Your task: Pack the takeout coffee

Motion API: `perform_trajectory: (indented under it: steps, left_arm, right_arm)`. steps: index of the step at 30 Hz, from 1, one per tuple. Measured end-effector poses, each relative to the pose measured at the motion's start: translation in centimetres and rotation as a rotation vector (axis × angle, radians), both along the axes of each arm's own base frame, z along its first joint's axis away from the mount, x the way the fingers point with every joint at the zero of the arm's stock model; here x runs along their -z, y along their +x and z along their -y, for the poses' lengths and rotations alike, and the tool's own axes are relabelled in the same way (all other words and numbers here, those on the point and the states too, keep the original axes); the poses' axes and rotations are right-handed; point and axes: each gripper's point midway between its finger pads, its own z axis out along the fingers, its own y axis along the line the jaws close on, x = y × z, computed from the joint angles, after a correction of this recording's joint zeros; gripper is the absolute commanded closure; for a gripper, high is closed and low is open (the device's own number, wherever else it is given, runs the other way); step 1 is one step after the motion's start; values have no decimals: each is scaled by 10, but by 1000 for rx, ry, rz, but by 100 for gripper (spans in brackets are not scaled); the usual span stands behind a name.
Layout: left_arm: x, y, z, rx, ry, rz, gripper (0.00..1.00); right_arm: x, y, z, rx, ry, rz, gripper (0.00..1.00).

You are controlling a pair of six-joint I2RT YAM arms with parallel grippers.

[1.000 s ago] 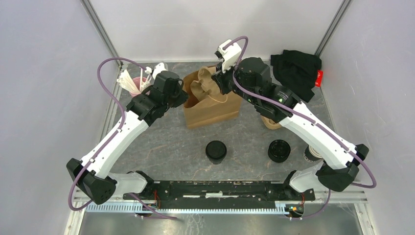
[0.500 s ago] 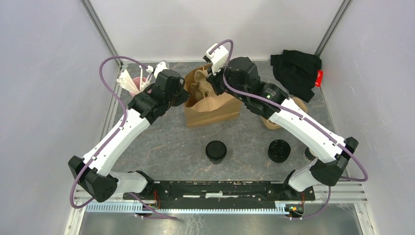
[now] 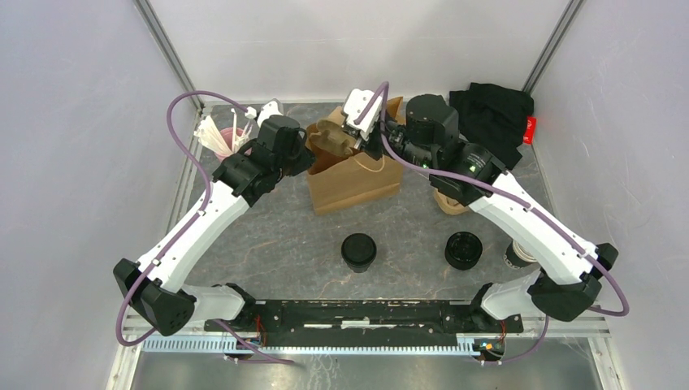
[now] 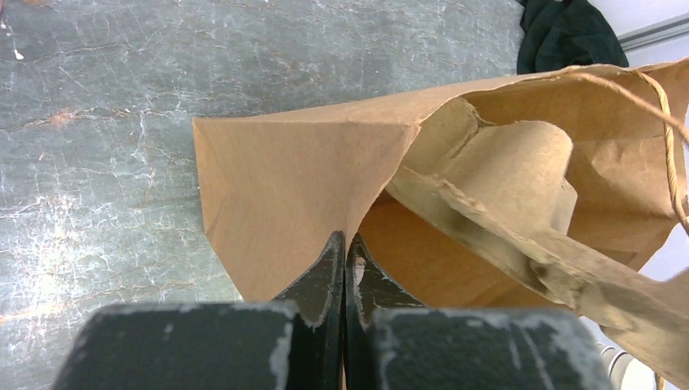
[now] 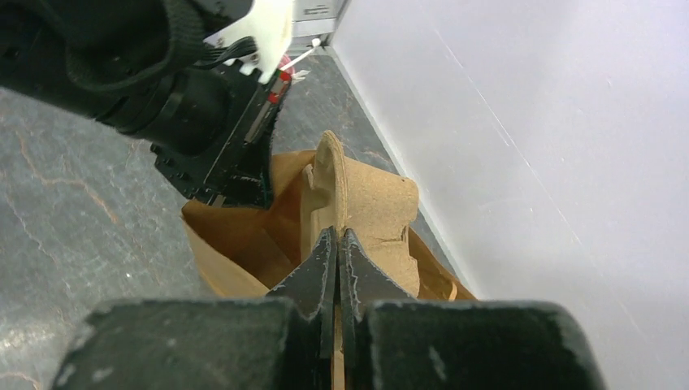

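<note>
Soft, even light falls from above. The table (image 3: 276, 244) carries only faint, short shadows beneath the arms, and its marbled top has a mild sheen in the left wrist view. The pale wall (image 5: 528, 122) is nearly washed out. The paper bag (image 4: 276, 187) and cardboard carrier (image 5: 374, 203) stay crisp (fibre grain visible), while the housings of the left gripper (image 4: 343, 244) and right gripper (image 5: 337, 240) blur in the foreground.

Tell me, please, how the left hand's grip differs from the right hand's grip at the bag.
The left hand pinches the thin wall of the paper bag at a fold; the right hand pinches the thicker moulded edge of the pulp cup carrier. The left hand's catch is the container; the right hand's sticks up out of it. Both hands are shut tight.
</note>
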Motion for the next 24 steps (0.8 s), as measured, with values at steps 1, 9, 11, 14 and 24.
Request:
perform_trajectory:
  steps: [1, 9, 11, 14, 24]
  left_arm:
    - [0, 0, 1, 4, -1, 1, 98]
    - [0, -1, 2, 23, 0, 14, 98]
    - [0, -2, 1, 24, -1, 17, 98]
    - [0, -4, 0, 24, -2, 18, 98]
    - [-1, -6, 3, 41, -16, 18, 98]
  right_arm:
    - [1, -1, -2, -18, -11, 7, 100]
    - [36, 3, -13, -105, -172, 47, 100]
    - [46, 6, -12, -107, -228, 58, 100]
    - [53, 10, -4, -93, -297, 87, 100]
    - [80, 16, -5, -97, -363, 107, 100]
